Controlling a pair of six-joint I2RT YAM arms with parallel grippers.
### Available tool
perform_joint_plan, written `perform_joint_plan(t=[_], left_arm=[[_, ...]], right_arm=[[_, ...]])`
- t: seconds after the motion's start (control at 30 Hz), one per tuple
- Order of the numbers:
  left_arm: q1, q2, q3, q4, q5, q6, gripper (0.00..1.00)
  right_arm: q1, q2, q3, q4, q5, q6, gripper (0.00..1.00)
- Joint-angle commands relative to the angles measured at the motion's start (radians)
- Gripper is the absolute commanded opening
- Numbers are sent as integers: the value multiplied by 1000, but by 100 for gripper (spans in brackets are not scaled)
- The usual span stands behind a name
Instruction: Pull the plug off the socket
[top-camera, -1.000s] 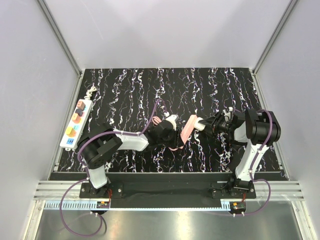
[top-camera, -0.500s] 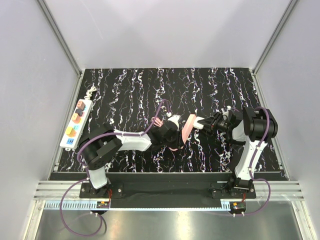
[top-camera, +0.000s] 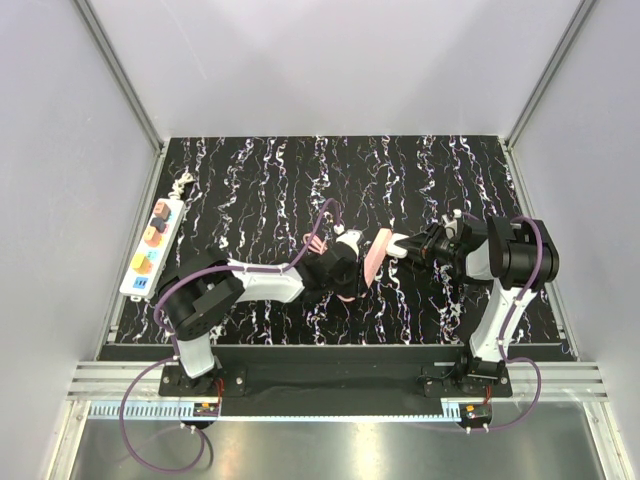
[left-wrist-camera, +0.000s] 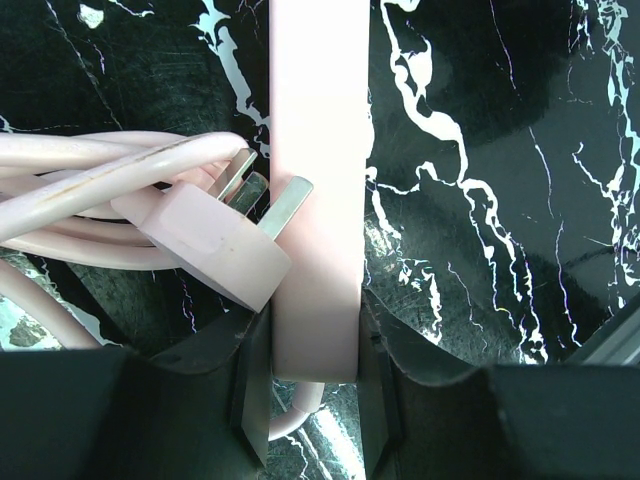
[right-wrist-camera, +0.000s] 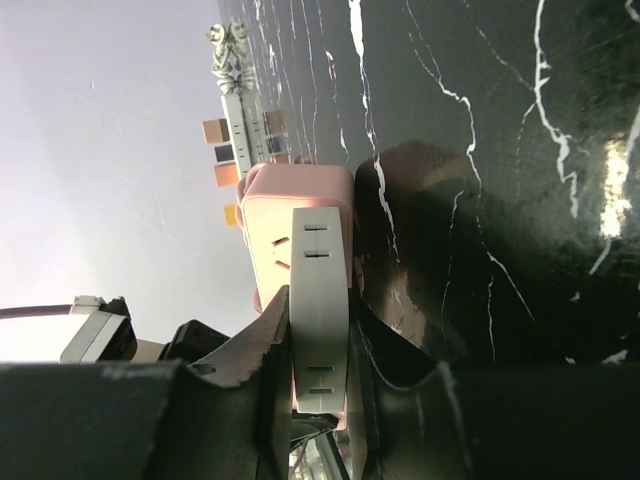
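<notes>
My left gripper (left-wrist-camera: 313, 345) is clamped on one end of the pink socket strip (left-wrist-camera: 320, 150), which runs straight out ahead of its fingers. My right gripper (right-wrist-camera: 320, 345) is closed tight on the white plug (right-wrist-camera: 320, 265), seated in that strip's face. A white power strip (top-camera: 152, 248) lies well apart from both.

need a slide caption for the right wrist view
Right gripper shut on the white adapter seated against the pink power strip, over the black marbled table.

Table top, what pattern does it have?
The table top: black with white marbled streaks; top external view.
</notes>
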Motion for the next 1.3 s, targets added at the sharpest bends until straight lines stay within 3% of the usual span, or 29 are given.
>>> perform_joint_plan(t=[0.0,0.23,0.47,0.83,1.27], left_arm=[[11,47,-28,-241,-92,2,0],[8,62,1,-264,-101,-5,0],[10,53,-2,-258,-101,-48,0],[28,39,-71,-187,-69,-116,0],[28,30,-93,-206,-147,-153,0]], right_arm=[[5,-48,6,-53,19,-32,0],[5,-20,-26,52,19,48,0],[5,-68,-45,-60,50,-41,0],[5,-100,-63,-37,57,-23,0],[5,-143,-83,-59,70,-26,0]])
